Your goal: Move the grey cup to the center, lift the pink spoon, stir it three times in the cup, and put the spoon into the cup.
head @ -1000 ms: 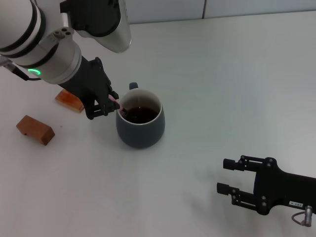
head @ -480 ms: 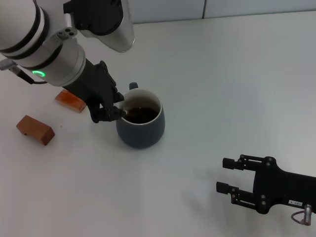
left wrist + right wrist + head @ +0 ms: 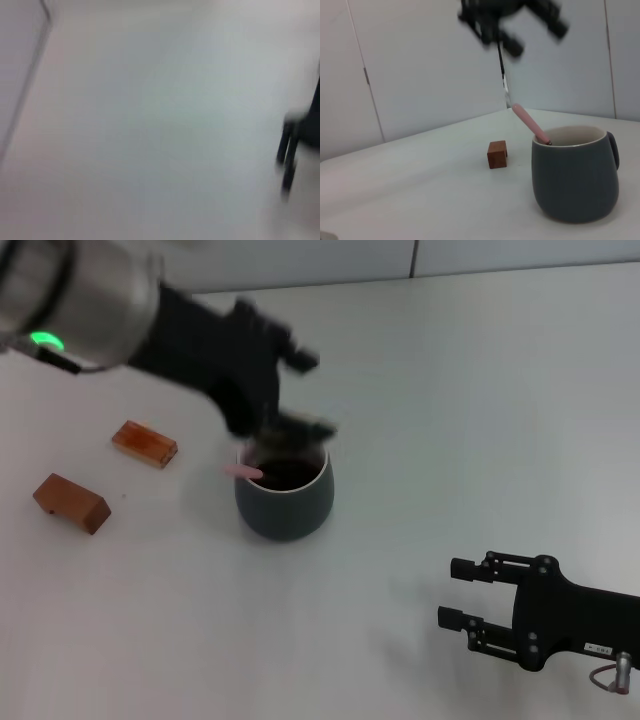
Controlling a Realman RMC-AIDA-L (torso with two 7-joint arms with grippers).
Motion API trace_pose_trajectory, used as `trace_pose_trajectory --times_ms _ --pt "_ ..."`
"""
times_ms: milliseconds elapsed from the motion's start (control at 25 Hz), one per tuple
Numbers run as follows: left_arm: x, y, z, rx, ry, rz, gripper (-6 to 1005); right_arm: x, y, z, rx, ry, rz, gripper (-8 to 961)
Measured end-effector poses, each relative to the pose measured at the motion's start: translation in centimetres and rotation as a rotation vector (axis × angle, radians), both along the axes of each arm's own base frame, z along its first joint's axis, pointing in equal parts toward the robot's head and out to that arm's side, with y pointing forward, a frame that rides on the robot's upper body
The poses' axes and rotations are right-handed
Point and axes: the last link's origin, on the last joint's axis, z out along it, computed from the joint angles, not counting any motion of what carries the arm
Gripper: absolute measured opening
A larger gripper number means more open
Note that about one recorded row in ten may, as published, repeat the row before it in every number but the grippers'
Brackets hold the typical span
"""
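Grey cup [image 3: 285,497]: head view, stood mid-surface, pink spoon [image 3: 243,471] leant on its rim, handle outward. Left gripper [image 3: 293,392] blurred above the cup, jaws spread, nothing held. Right gripper [image 3: 462,595] parked near, jaws spread.

Left wrist view: nothing legible.

Right wrist view: spoon propped steeply; a knock is judged likely to tip it out.

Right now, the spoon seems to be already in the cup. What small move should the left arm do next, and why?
Probably lift the left gripper a little higher and back, clear of the grey cup. The pink spoon leans on the cup's rim with its handle sticking out, and the gripper sits above it, open and apart from it, so the placing looks done. The right gripper waits open, low on the table.
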Motion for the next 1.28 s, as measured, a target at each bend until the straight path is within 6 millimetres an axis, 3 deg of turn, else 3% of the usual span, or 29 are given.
trace_pose_trajectory --times_ms 40,80,160,240,280,320,440,520,600,720,800,880,960,1000,1120,1280 --pt "0.0 0.0 0.0 0.000 0.000 0.000 613 0.0 0.0 0.0 0.000 0.000 0.000 603" --pt "0.3 0.4 2.5 0.044 -0.267 0.020 648 0.0 0.0 0.0 0.000 -0.001 0.000 603" --pt "-0.5 0.7 3.8 0.070 -0.429 0.063 673 0.0 0.0 0.0 0.002 -0.001 -0.002 603" --pt "-2.8 1.2 5.2 0.086 -0.672 0.130 698 0.1 0.0 0.0 0.003 -0.002 -0.003 603" --pt "-5.5 1.4 5.8 0.100 -0.850 0.190 710 0.1 0.0 0.1 0.004 -0.002 -0.004 602" --pt "-5.5 1.4 5.8 0.100 -0.850 0.190 710 0.1 0.0 0.1 0.006 -0.002 -0.005 602" --pt "-10.2 1.4 5.7 0.151 -1.069 0.285 712 0.3 0.0 0.2 0.012 -0.005 -0.008 602" --pt "-14.7 0.7 4.5 0.244 -1.171 0.343 713 0.3 0.0 0.3 0.017 -0.008 -0.011 602" --pt "-17.3 -0.3 3.5 0.325 -1.195 0.349 714 0.4 0.0 0.4 0.020 -0.007 -0.013 602" --pt "-21.0 -3.5 1.1 0.492 -1.174 0.281 716 0.5 0.0 0.5 0.024 -0.010 -0.015 602" --pt "-22.3 -5.6 0.1 0.579 -1.120 0.217 717 0.6 0.0 0.6 0.026 -0.016 -0.018 602" --pt "-22.3 -5.6 0.1 0.579 -1.120 0.217 717 0.7 0.0 0.7 0.025 -0.017 -0.025 602" --pt "-22.9 -6.8 -0.3 0.622 -1.082 0.184 719 0.8 0.0 0.8 0.026 -0.019 -0.030 603" --pt "-24.7 -9.4 -1.4 0.673 -0.998 0.199 719 0.8 0.0 0.9 0.028 -0.021 -0.031 603" --pt "-26.2 -11.1 -3.0 0.651 -0.927 0.276 720 0.9 0.0 1.0 0.031 -0.022 -0.034 603" --pt "-26.6 -12.3 -4.4 0.609 -0.857 0.277 723 0.9 0.1 1.0 0.033 -0.019 -0.032 603"
